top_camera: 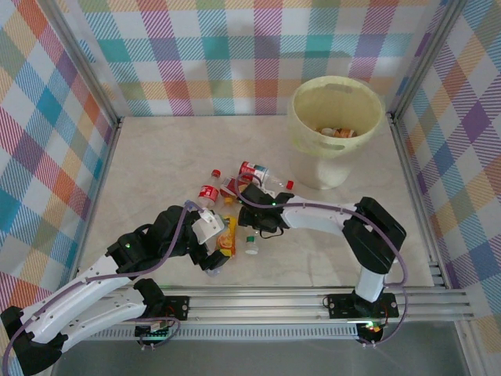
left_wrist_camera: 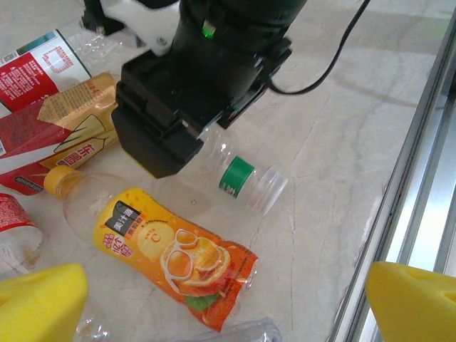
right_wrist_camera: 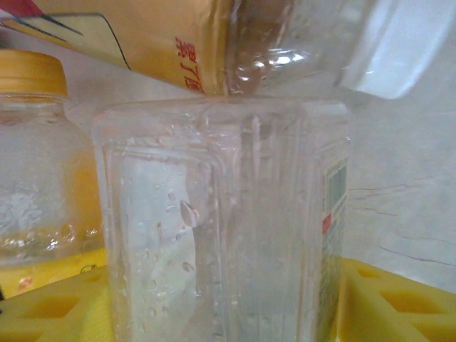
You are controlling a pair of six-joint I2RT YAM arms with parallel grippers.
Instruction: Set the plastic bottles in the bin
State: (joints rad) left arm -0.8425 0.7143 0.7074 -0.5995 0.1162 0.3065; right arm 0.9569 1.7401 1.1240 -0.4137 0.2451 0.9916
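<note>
The right end effector point(left_wrist_camera: 198, 135) straddles a clear bottle with a green band point(left_wrist_camera: 249, 184) that lies on the table point(left_wrist_camera: 335, 142), its long axis toward 6 o'clock. It is clenched. The left end effector point(left_wrist_camera: 228, 306) is released. From above, the bin point(top_camera: 309, 145) stands at 1 o'clock.

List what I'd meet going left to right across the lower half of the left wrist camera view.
Yellow finger → orange-label bottle → clear bottle with the green band → other yellow finger.
</note>
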